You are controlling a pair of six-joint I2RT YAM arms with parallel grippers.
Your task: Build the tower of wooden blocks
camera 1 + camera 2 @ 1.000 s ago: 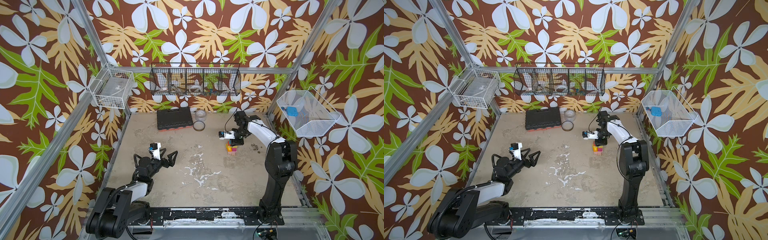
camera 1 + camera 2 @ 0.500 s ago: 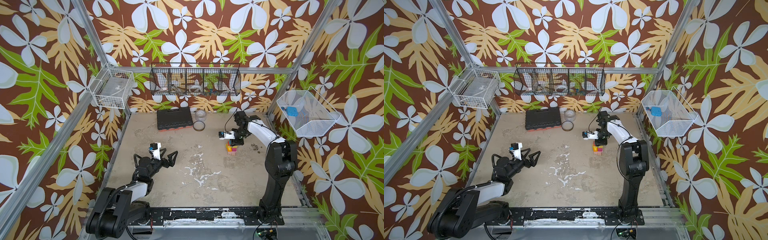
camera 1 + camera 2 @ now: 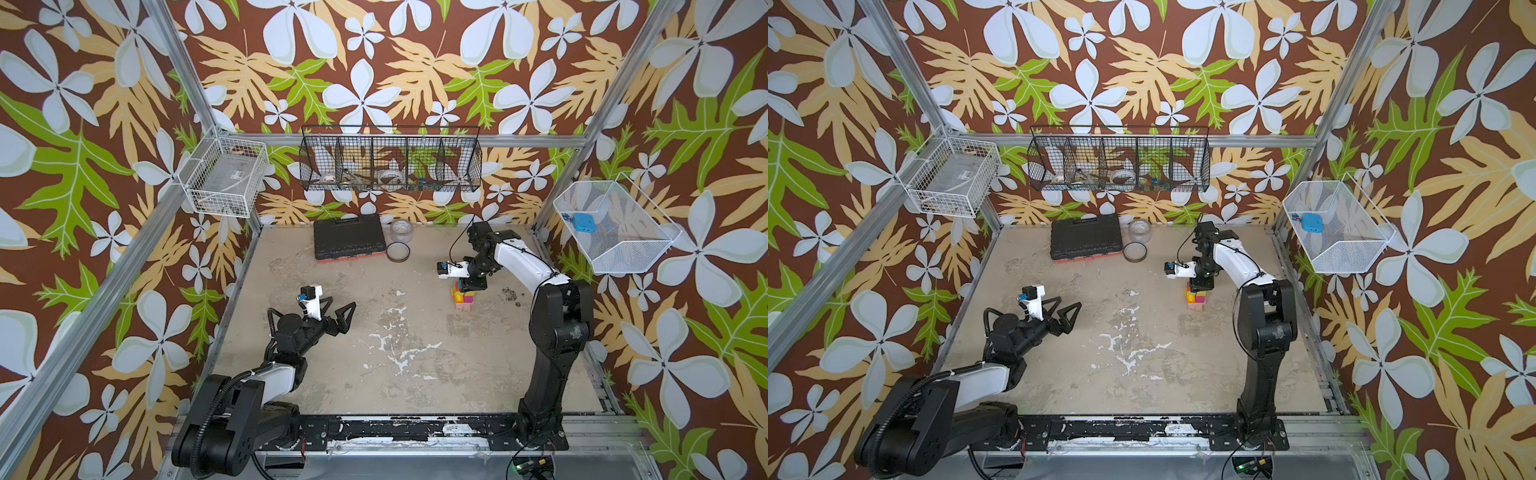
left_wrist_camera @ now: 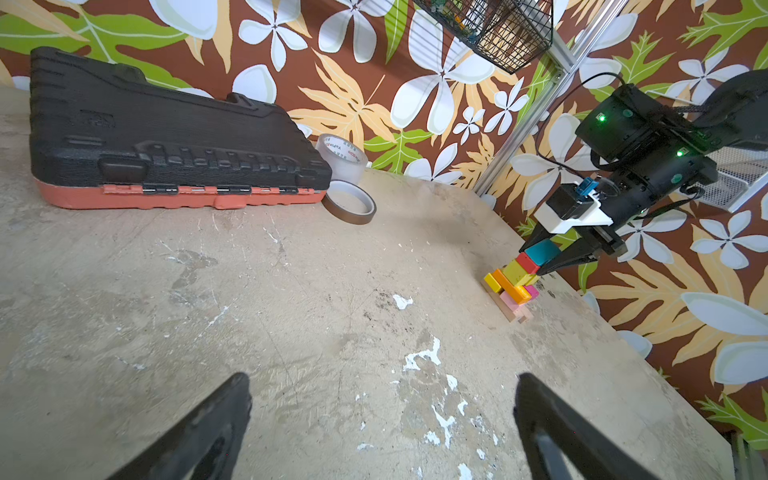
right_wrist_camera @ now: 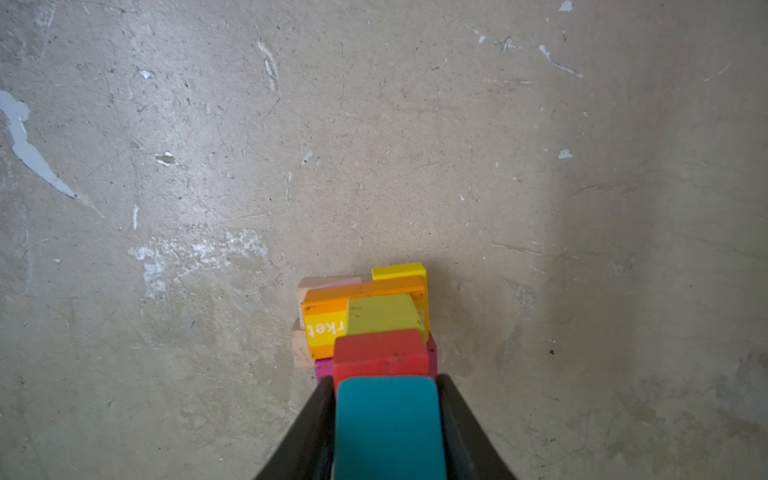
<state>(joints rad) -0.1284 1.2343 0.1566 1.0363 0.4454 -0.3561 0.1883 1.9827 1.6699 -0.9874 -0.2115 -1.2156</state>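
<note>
The right hand (image 5: 386, 378) points straight down with its two black fingers (image 5: 320, 415) drawn partway in and pressed against the opposite flanks of a teal block (image 5: 388, 424), so it has that block in its grip. From the left wrist view the teal block looks seated on the red block (image 4: 527, 262), though I cannot tell whether it rests there with its full weight or hangs a hair above. Directly beneath sits the wood block tower (image 3: 463, 297), over on the right side of the counter (image 3: 415, 374): a pale pink base, yellow and orange pieces, magenta peeking out low, an olive-yellow block, then the red. The teal block's long axis runs between the fingers, roughly in line with the red block under it, and the stack steps sideways as it climbs rather than rising plumb. So the thing that matters lies straight below this hand, with no sideways gap to close; I'd judge the coming move is a gentle let-go and a clean rise upward, since any sideways drag could tip the leaning column. The left hand (image 3: 338, 316) is spread wide, holds nothing, and sits low near the left edge, well apart from the tower. At the back lie a black tool case (image 3: 347, 239) and a tape roll (image 3: 398, 252), clear of the work
</note>
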